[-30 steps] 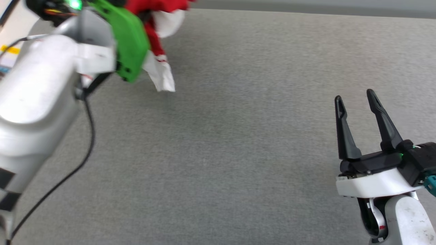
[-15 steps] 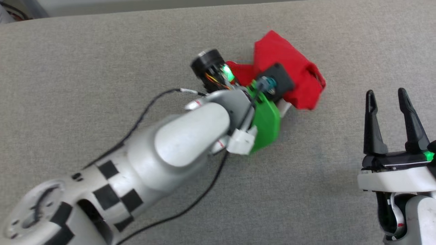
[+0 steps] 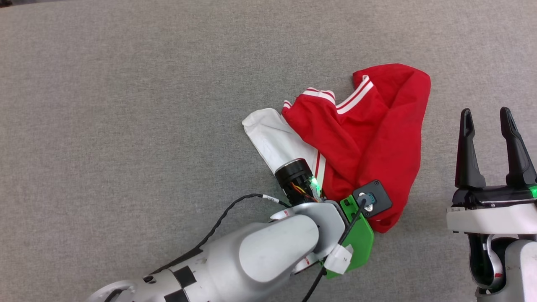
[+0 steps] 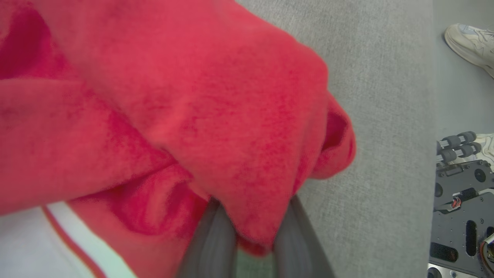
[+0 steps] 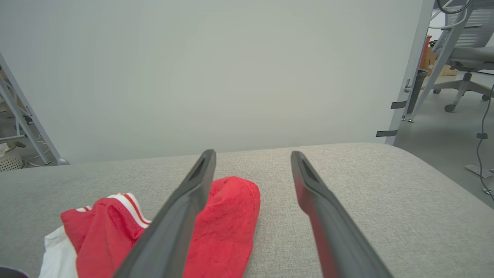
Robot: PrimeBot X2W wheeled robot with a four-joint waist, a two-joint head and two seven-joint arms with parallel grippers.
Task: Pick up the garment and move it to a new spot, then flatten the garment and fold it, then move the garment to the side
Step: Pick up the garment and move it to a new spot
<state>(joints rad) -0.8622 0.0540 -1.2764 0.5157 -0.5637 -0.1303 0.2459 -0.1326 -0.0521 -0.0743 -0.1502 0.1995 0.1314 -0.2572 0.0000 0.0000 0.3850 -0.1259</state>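
The crumpled red jersey shirt with white sleeves and red-and-white striped trim is lying in a heap on the grey woven-fabric surface, right of centre in the head view. The left gripper, reaching in at the heap's near edge, is pinching a fold of the red cloth between its two dark fingers. The right gripper is standing just beside the shirt's right edge, clear of it, fingers spread apart and holding nothing.
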